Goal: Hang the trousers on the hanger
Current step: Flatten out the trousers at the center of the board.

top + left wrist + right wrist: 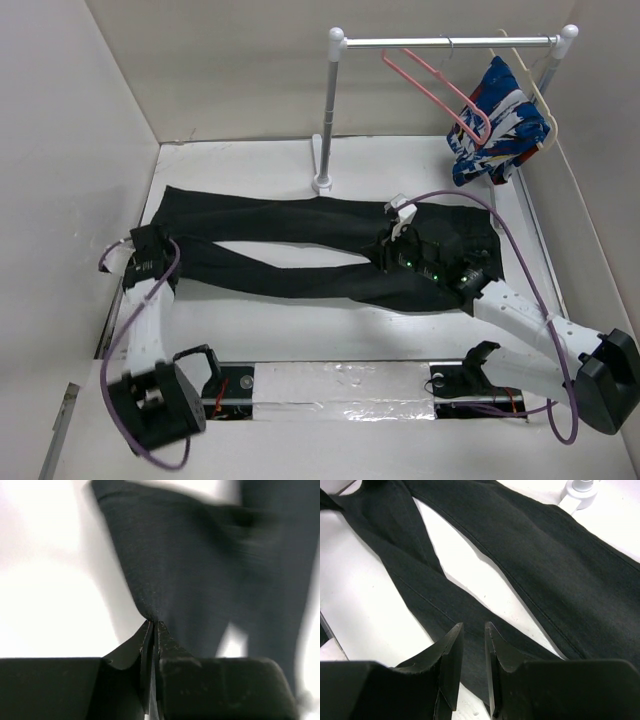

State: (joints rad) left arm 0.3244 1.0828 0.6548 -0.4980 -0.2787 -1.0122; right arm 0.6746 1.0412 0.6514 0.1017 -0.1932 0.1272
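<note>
Your left gripper (153, 623) pinches the trousers (280, 215) at a leg end; they stretch rightward to your narrowly parted right gripper (474, 630), hanger (430, 99) beyond it.

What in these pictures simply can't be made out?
- Top view: waistband of the long black denim-like trousers, covered by the right gripper and its arm.
- Top view: metal hook of the thin pink plastic hanger, too small.
- Left wrist view: cloth beyond the left gripper, blurred.

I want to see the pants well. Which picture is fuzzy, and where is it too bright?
Left wrist view: the trousers smear into blur, the table is washed-out white. Right wrist view: sharp, seams show. Top view: clear, glare on the shiny strip.
</note>
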